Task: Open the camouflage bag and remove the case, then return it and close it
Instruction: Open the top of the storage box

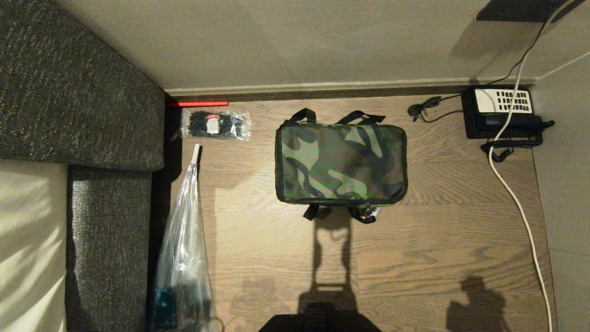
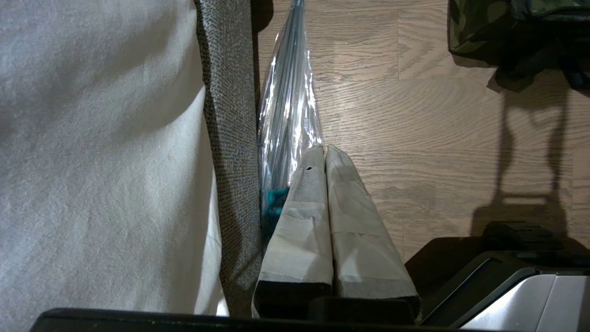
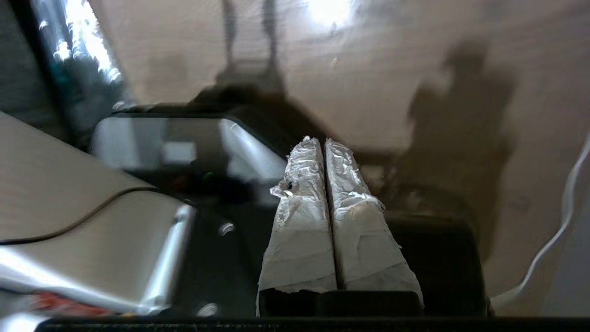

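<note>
Ahead of us on the floor, the camouflage bag [image 1: 341, 163] lies crosswise, zipped; our right gripper [image 3: 325, 140], fingers together, seems slightly nearer, well short.

Camouflage bag [image 1: 341, 163] — matt woven cloth with black webbing straps. Floor [image 1: 415, 258] — wood-grain planks with a low sheen. Sofa [image 1: 78, 87]: coarse tweed fabric. Long bag [image 1: 182, 244]: glossy, crinkled clear plastic.
</note>
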Controlling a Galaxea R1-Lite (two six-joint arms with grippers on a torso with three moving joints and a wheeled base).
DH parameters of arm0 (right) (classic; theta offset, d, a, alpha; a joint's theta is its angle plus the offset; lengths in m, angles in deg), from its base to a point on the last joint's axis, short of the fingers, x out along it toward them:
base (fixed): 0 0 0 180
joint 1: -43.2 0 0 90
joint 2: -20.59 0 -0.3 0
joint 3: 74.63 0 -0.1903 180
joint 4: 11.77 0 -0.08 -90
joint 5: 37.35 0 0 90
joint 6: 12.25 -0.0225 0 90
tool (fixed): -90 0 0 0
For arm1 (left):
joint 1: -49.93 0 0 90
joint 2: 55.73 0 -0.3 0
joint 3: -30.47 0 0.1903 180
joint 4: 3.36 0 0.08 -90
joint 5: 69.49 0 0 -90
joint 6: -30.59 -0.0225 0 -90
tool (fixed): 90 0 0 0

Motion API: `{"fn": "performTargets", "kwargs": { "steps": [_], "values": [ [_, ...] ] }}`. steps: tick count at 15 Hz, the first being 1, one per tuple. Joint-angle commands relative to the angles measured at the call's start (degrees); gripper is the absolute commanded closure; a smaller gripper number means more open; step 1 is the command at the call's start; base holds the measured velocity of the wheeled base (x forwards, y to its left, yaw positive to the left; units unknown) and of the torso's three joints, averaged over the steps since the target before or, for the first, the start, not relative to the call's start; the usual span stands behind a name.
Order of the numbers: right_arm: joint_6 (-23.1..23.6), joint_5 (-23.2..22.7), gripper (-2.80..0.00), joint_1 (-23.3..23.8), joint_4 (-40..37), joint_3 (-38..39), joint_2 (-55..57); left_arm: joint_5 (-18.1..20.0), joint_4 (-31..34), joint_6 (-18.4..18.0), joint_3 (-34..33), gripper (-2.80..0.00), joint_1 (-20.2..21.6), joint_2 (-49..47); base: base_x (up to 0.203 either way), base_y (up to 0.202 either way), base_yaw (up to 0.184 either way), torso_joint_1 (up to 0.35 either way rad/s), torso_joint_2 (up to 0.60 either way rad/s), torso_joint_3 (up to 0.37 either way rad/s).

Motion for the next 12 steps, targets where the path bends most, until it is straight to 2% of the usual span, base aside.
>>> {"fn": "performTargets", "kwargs": {
  "steps": [1, 5, 7, 8, 10, 12],
  "values": [
    [-2.07, -0.73, 0.00, -0.56, 1.88, -4.40, 18.35, -0.13, -0.08, 0.07, -0.01, 0.00, 0.01, 0.00, 0.000, 0.000, 0.000, 0.000, 0.00, 0.000],
    [-3.88, -0.85, 0.00, -1.48, 19.74, -9.31, 52.08, -0.13, -0.08, 0.03, -0.01, 0.00, 0.01, 0.00, 0.000, 0.000, 0.000, 0.000, 0.00, 0.000],
    [-3.15, -0.56, 0.00, -2.36, 32.59, -8.21, 64.49, -0.13, -0.08, -0.02, -0.01, 0.00, 0.01, 0.00, 0.000, 0.000, 0.000, 0.000, 0.00, 0.000],
    [-2.82, -0.46, 0.00, -3.72, 42.22, -5.50, 69.74, -0.13, -0.08, -0.02, -0.01, 0.00, 0.01, 0.00, 0.000, 0.000, 0.000, 0.000, 0.00, 0.000],
    [-2.37, -0.06, 0.00, -9.40, 64.51, -0.24, 78.97, -0.13, -0.08, 0.07, -0.01, 0.00, 0.01, 0.00, 0.000, 0.000, 0.000, 0.000, 0.00, 0.000],
    [-2.26, 0.26, 0.00, -16.60, 77.41, 3.85, 86.08, -0.13, -0.08, 0.07, -0.01, 0.00, 0.01, 0.00, 0.000, 0.000, 0.000, 0.000, 0.00, 0.000]
  ]
}}
